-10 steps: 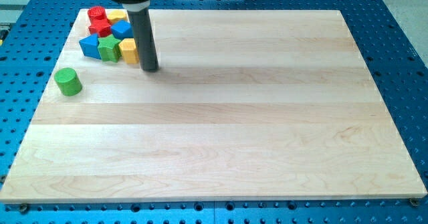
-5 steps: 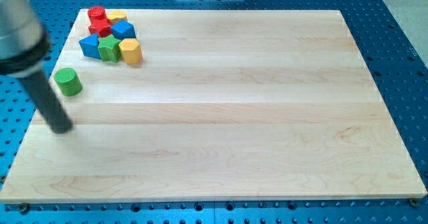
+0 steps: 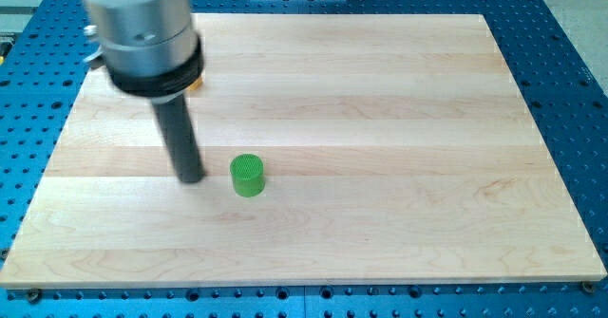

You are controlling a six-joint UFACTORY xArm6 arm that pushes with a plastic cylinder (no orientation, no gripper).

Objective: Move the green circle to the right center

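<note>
A: What shows of the arm?

B: Two parts. Upper part is a broad cylindrical housing (image 3: 142,24), light grey metal with a dull sheen, cut off by the view's top edge.

A: Any banding on it?

B: Yes. A black collar (image 3: 155,74) rings its lower end, wider than the rod, glossy. A thin pale line runs round just below it.

A: And below?

B: A straight dark rod (image 3: 180,133), charcoal to black, round in section, even in thickness. Faint lighter streak down one side. It ends at my tip (image 3: 193,178), flat and plain.

A: Cables, screws, lettering?

B: Cannot tell; the housing is blurred.
</note>
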